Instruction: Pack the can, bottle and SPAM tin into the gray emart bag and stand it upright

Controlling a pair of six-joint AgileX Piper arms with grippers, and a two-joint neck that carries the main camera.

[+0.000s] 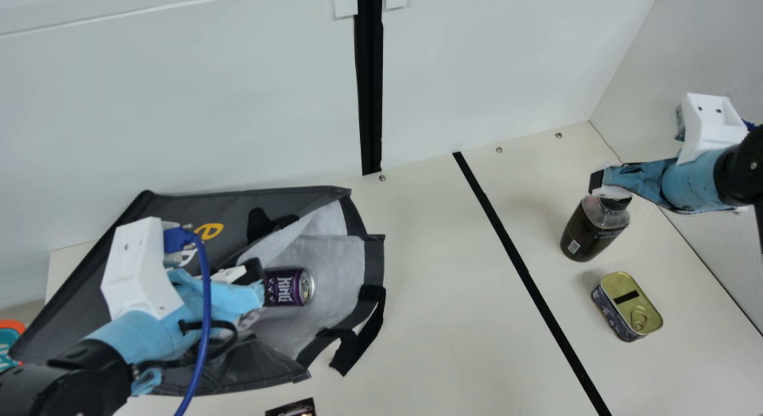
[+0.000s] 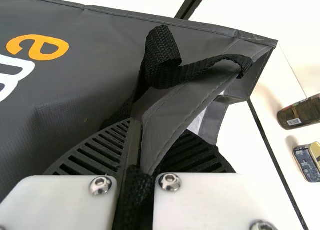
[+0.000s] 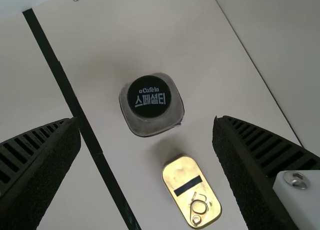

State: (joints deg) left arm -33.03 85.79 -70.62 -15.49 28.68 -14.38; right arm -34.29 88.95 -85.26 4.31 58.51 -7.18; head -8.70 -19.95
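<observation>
Over on the cream counter point(image 1: 429, 285), the gray emart bag point(image 1: 179, 207) lies open-mouthed; across a black strip point(image 1: 522, 270), the bottle point(image 1: 587, 234) stands upright, the SPAM tin point(image 1: 627, 303) lying near it.

The large gray fabric bag point(image 1: 197, 213) looks matt outside and papery inside. The small rectangular gold metal tin point(image 1: 629, 294) has a smooth, glossy lid.

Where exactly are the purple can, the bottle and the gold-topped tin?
Purple can point(image 1: 284, 288): main view, on its printed side.
Bottle point(image 1: 587, 234): main view, on its dark label.
Gold-topped tin point(image 3: 191, 193): right wrist view, on its lid.
</observation>
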